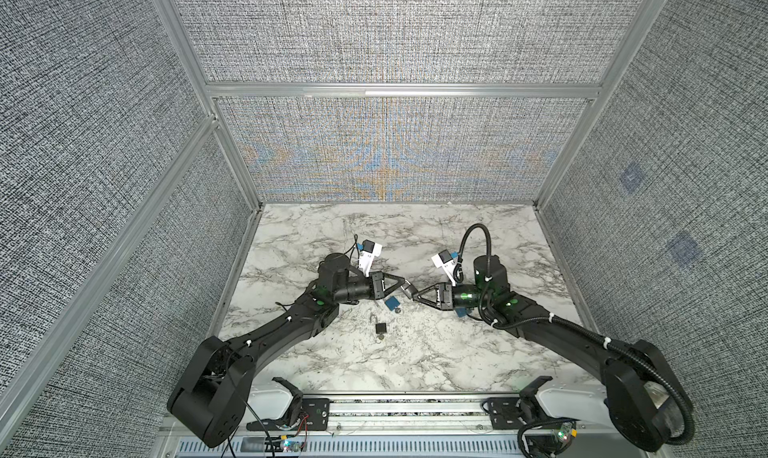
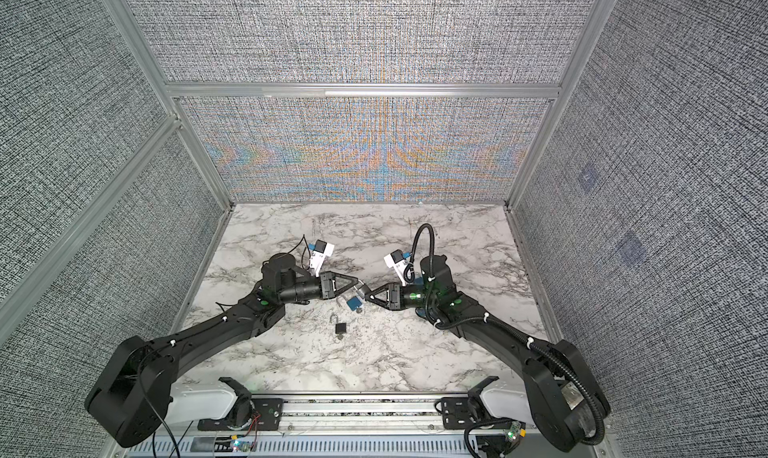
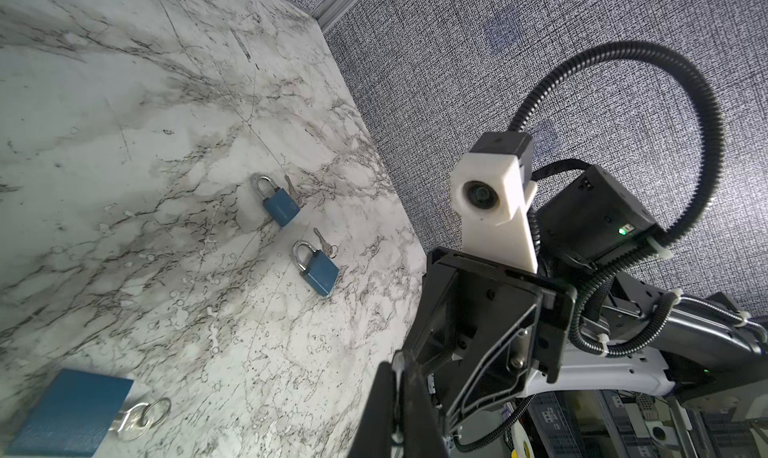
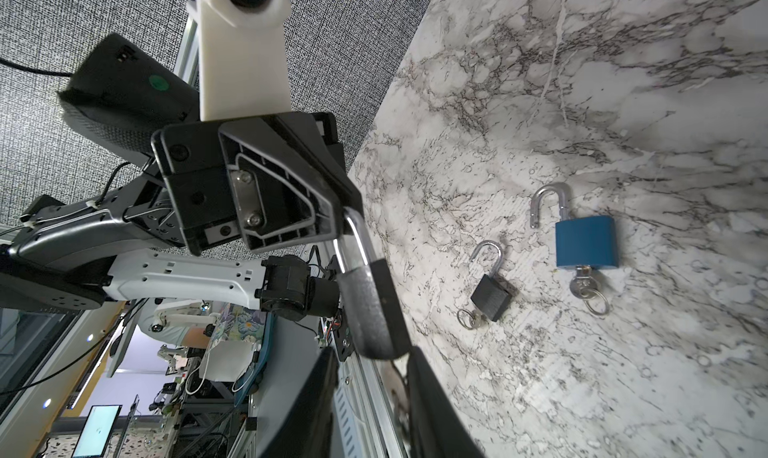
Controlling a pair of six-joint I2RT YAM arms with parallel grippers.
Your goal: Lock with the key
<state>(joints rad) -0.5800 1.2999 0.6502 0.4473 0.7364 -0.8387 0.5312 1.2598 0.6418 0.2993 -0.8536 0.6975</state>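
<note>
Grey-black metal of the held padlock (image 4: pixel 365 310) fills the middle of the right wrist view, but its keyhole end sinks between the right claw's (image 4: pixel 368 364) fingers, so whether a key sits there cannot be told. In both top views the lock is only a small grey blur where the two claws meet above the middle of the tabletop (image 1: pixel 415 360). The left claw (image 4: pixel 349 215) is pressed together on the silver shackle, holding the lock clear of the marble. The right claw's fingers stand part spread on either side of the lock's lower end; whether they pinch it cannot be told. Just nearer lies an open blue padlock (image 4: pixel 586 242) with its key in, then a small black padlock (image 4: pixel 490 296), shackle open. To the right, one closed blue padlock (image 3: pixel 281 204) and a second closed blue padlock (image 3: pixel 320 271) lie mostly hidden under the right arm.
</note>
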